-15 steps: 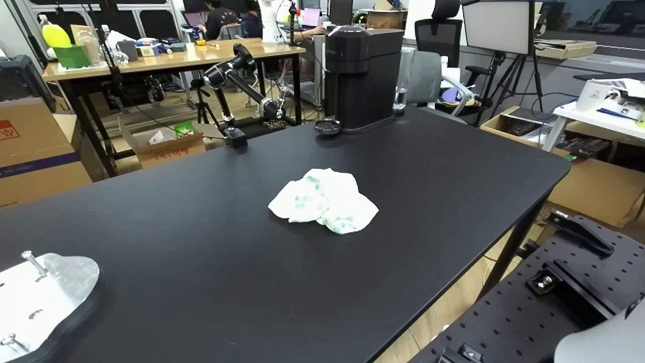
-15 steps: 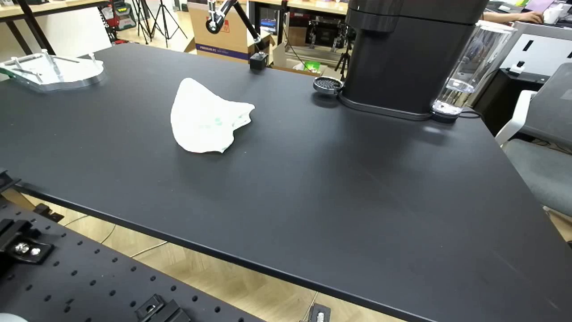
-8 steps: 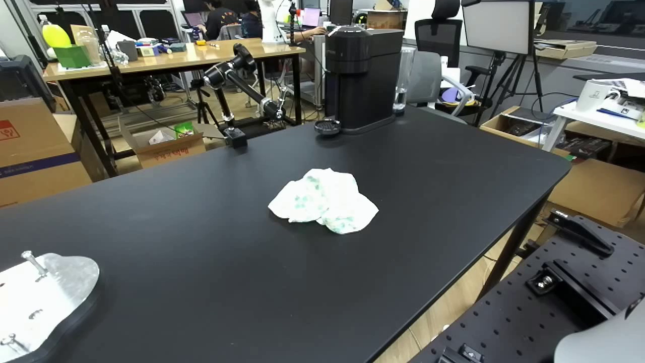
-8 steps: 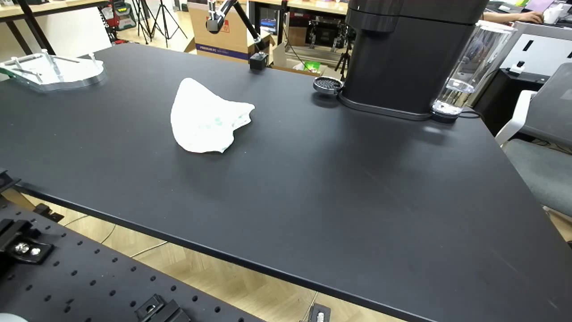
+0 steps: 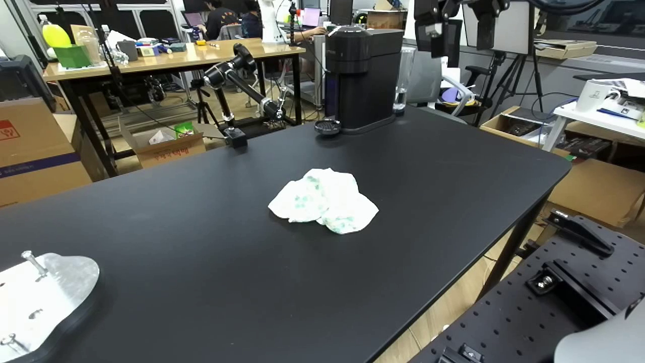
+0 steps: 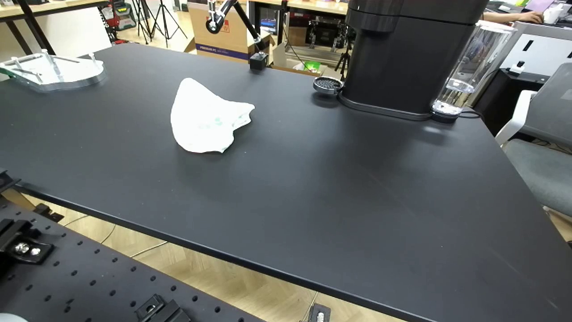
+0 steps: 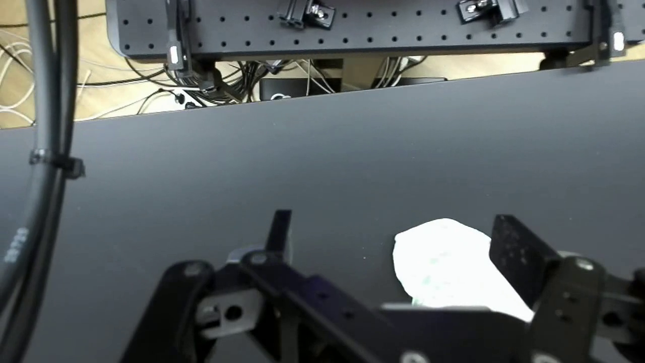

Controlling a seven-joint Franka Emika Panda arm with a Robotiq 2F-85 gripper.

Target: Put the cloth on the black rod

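Observation:
The white cloth with pale green spots (image 5: 325, 201) lies crumpled on the dark table (image 5: 211, 282); an exterior view (image 6: 205, 120) and the wrist view (image 7: 448, 262) also show it. A black jointed rod (image 5: 250, 91) stands on a small block at the table's far edge; it also shows, cut off at the top, in an exterior view (image 6: 246, 22). My gripper (image 5: 462, 45) is high above the table at the top of that view. In the wrist view my gripper (image 7: 395, 227) has its fingers wide apart with nothing held. The cloth is below, toward the right finger, partly covered by it.
A black coffee machine (image 5: 352, 80) with a round drip tray (image 5: 327, 127) stands at the far edge, near the rod. A clear plate with upright bolts (image 5: 65, 282) lies at the table's other end. A perforated black mounting board (image 5: 509, 302) runs along the near side.
My gripper has come down into an exterior view at the top, where only a dark edge showed before. The cloth has not moved.

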